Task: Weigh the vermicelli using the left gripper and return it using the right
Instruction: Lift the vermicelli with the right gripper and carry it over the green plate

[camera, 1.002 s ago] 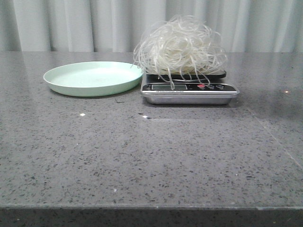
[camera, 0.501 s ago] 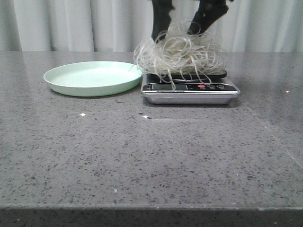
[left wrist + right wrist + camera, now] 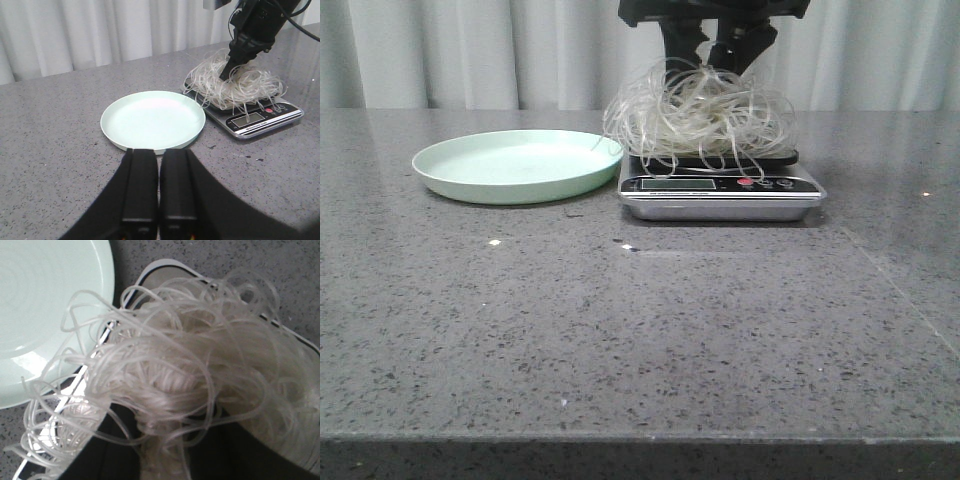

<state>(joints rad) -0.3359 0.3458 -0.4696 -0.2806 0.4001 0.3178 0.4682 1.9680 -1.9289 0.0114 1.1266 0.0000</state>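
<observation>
The vermicelli, a fluffy whitish bundle of loops, sits on the kitchen scale. My right gripper has come down from above into the top of the bundle, and its black fingers are closed in on a clump of strands. In the right wrist view the strands fill the gap between the fingers of the gripper. The pale green plate lies empty to the left of the scale. My left gripper is shut and empty, held back away from the plate, out of the front camera's view.
A white curtain hangs behind the grey speckled table. The scale's display and buttons face the front. Some strands hang over the scale's front and left edge towards the plate's rim.
The right gripper came down onto the vermicelli from above, and its fingers have moved closer together, squeezing the top of the bundle. The bundle is a little flatter.
</observation>
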